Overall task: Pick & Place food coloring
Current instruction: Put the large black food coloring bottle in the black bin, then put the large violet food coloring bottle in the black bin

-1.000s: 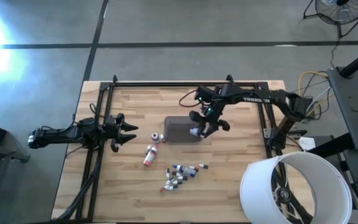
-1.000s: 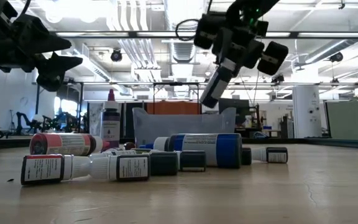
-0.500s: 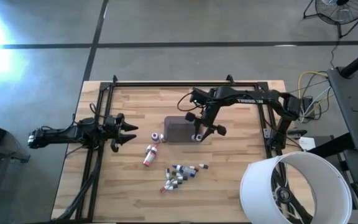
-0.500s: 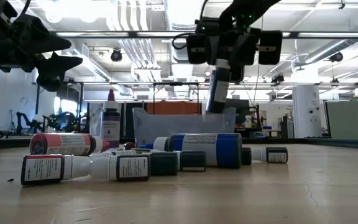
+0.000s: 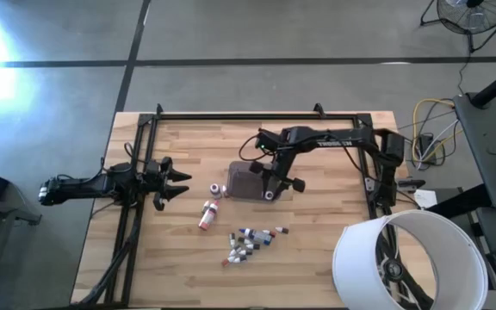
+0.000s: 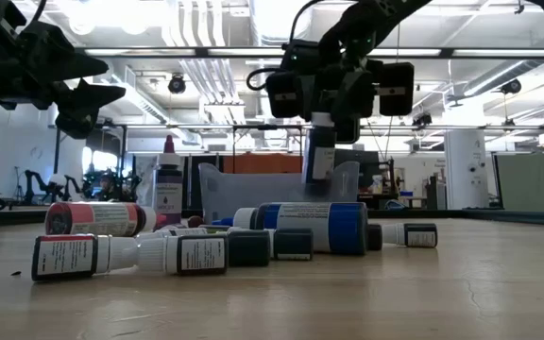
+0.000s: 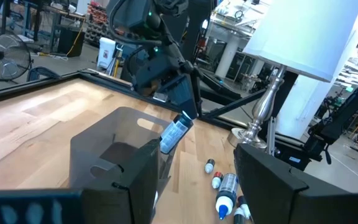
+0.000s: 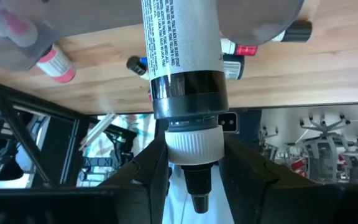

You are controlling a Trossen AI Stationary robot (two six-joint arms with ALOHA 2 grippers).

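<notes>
My right gripper is shut on a food coloring bottle with a white label and a dark band, over the small grey tray's right end. The bottle's lower end is at the height of the tray's rim. More food coloring bottles lie on their sides in a cluster nearer the table's near edge. One bottle with a red cap lies apart, and another stands by the tray's left end. My left gripper waits open at the table's left. My right gripper pinches the bottle by its white ribbed cap, one finger on each side. The fingers come from above at a slant. The bottle hangs below them almost upright, lifted clear of the table, with its bottom end by the tray's right wall.
A black frame rail runs around the wooden table. A white lampshade stands at the near right corner. Bare wood lies to the right of the tray and along the far side.
My right gripper has moved toward the table's left and down over the tray's right end, still shut on the bottle. The bottle has swung from tilted to almost upright and its lower end has dropped to the tray's rim.
</notes>
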